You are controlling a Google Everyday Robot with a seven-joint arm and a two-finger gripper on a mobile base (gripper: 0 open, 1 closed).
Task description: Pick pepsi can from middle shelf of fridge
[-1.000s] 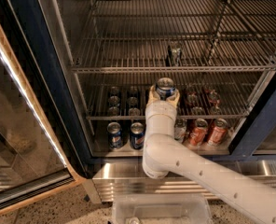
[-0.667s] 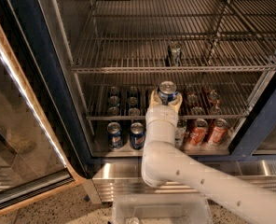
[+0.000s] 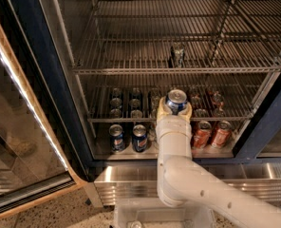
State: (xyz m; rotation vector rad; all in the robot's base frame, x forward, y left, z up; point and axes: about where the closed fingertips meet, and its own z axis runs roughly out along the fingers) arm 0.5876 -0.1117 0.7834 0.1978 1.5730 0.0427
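The claw (image 3: 176,108), clenched around the pepsi can (image 3: 176,99), holds it upright and off the racks at the open front of the fridge (image 3: 48,80), so the grasp looks made and only the withdrawal clear of the cooler seems left.

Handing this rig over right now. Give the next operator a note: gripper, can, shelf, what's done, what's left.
Gripper: jaws shut on the pepsi can, which is upright with its silver top showing.
Position: at the fridge opening, just above the middle shelf front rail. How far it is in front of the rail cannot be judged.
Done: the can is grasped.
Left: draw it straight back out of the fridge.
Nearby: orange-red cans to the lower right, a pale can on the rack above.
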